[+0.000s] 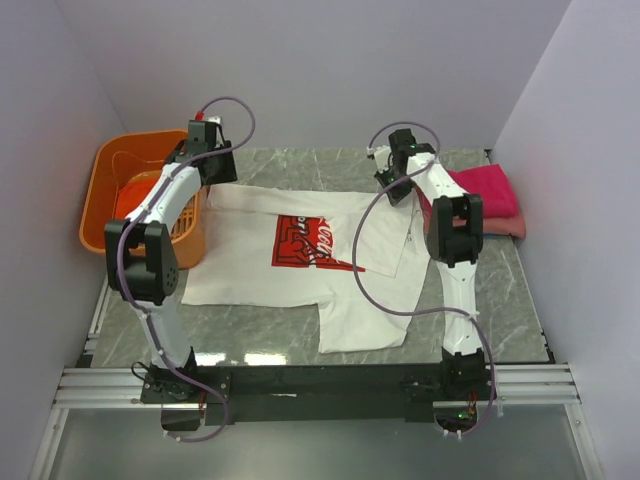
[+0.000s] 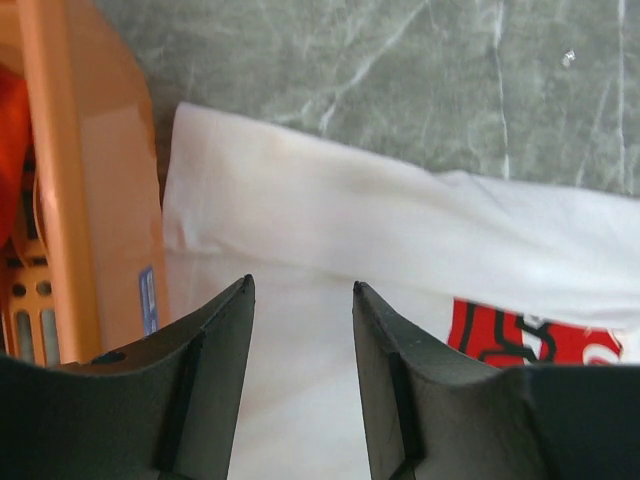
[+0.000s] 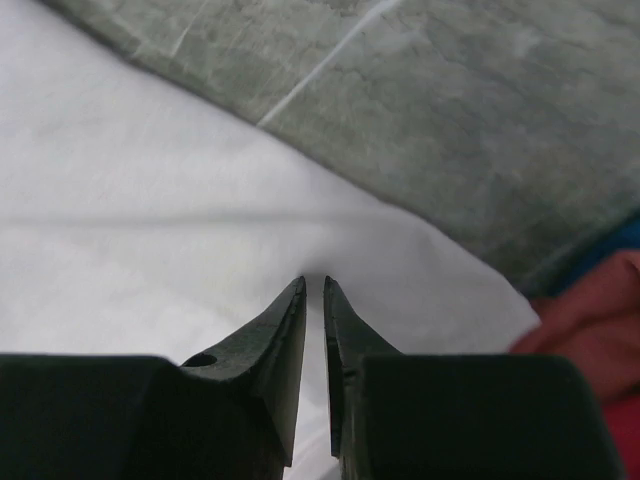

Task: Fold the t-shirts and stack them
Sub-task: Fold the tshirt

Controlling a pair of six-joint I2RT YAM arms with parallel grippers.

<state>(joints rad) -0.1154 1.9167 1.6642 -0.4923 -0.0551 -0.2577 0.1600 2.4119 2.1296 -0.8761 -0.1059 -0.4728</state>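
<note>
A white t-shirt point(image 1: 250, 270) with a red rectangular print point(image 1: 305, 243) lies spread on the marble table, its far edge folded over. My left gripper point(image 1: 217, 168) hovers over the shirt's far left corner, beside the basket. In the left wrist view it point(image 2: 300, 285) stands open above the white cloth point(image 2: 330, 220) with nothing between its fingers. My right gripper point(image 1: 396, 186) is at the shirt's far right corner. In the right wrist view it point(image 3: 314, 280) is closed to a thin slit, with the white cloth point(image 3: 150, 230) lying smooth beneath its tips.
An orange plastic basket point(image 1: 105, 215) stands at the far left, right beside the left gripper point(image 2: 90, 180), with orange-red cloth point(image 1: 135, 195) inside. A folded magenta shirt point(image 1: 485, 190) lies on a pink one point(image 1: 505, 228) at the far right, close to the right gripper.
</note>
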